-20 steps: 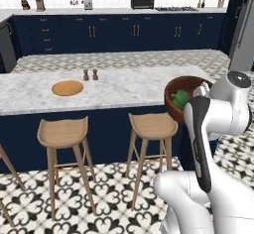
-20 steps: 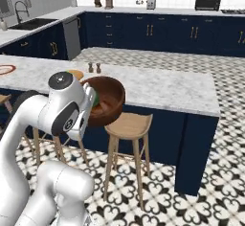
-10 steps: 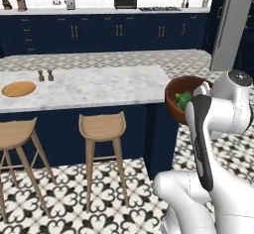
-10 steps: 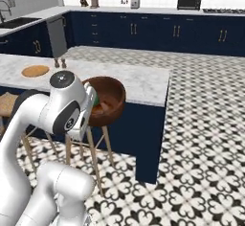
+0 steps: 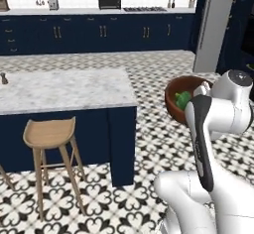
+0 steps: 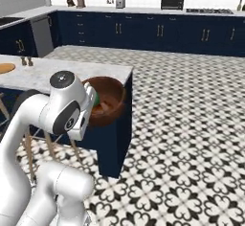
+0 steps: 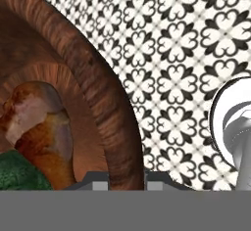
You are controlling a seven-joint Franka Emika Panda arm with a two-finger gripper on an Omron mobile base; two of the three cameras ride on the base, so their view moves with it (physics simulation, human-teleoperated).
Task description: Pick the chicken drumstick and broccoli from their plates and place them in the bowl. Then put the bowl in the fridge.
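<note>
We see the bowl [image 5: 187, 104] carried in the air at centre right of the left base view, above the patterned tile floor [image 5: 163, 69] and just behind the white arm [image 5: 218, 124]. The broccoli [image 5: 182, 99] shows as a green lump inside it. In the right base view the bowl [image 6: 107, 100] sits at centre left, in front of the corner of the marble island [image 6: 72, 69], with the arm's wrist covering its left side.

In the hand view the bowl's thick wooden rim [image 7: 105, 107] runs from the upper left down to the bottom centre, right between the two finger tips; the gripper [image 7: 127, 181] is clamped on that rim. The chicken drumstick [image 7: 41, 127] lies inside at lower left, touching the broccoli [image 7: 19, 173] in the bottom left corner.

The grey fridge [image 5: 216, 25] stands at the upper right of the left base view. A wooden stool [image 5: 52, 151] stands at lower left by the island. A tan plate [image 6: 5, 68] lies at the left edge of the right base view.
</note>
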